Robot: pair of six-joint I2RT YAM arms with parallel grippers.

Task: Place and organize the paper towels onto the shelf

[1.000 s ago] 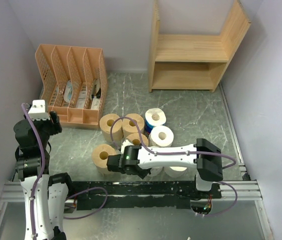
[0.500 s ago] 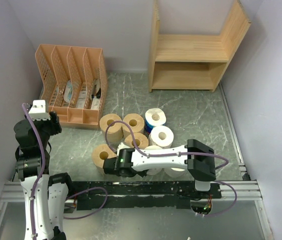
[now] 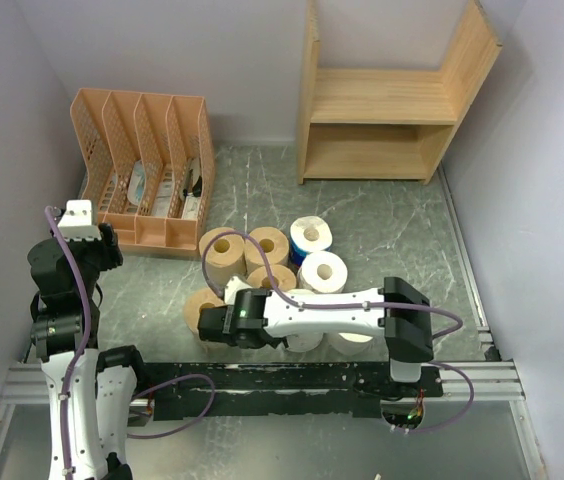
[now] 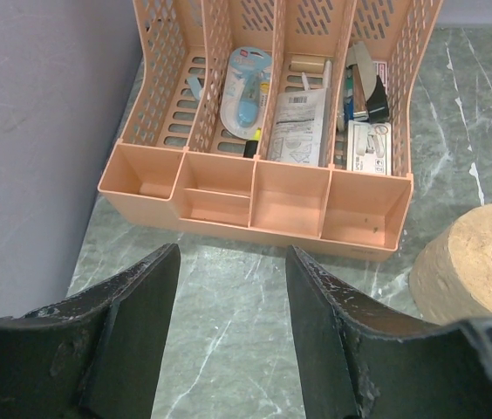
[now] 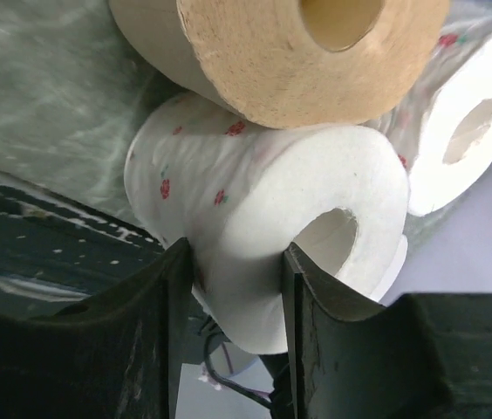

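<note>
The right gripper (image 5: 235,262) is clamped on the wall of a flower-printed white roll (image 5: 255,201), one finger against its outer side and the other at the mouth of its hollow core. A tan roll (image 5: 290,52) presses against that roll, and a second white roll (image 5: 464,131) lies just beside it. From above, the right arm reaches leftward along the near edge of the worktop (image 3: 382,220), its gripper at the near-left side of the cluster of paper towels (image 3: 267,243). The cluster stands at mid-worktop, the blue-marked white roll (image 3: 311,235) on its far right side. Whether the gripped roll is off the worktop cannot be told.

The left gripper (image 4: 231,262) hangs with its fingers apart and nothing between them, over bare worktop by the left edge. Just beyond it sits the orange-pink file organizer (image 4: 255,196), stationery in its slots, with another tan roll (image 4: 473,262) to the right. The wooden shelf (image 3: 387,100) stands in the far right corner, well apart from every roll.
</note>
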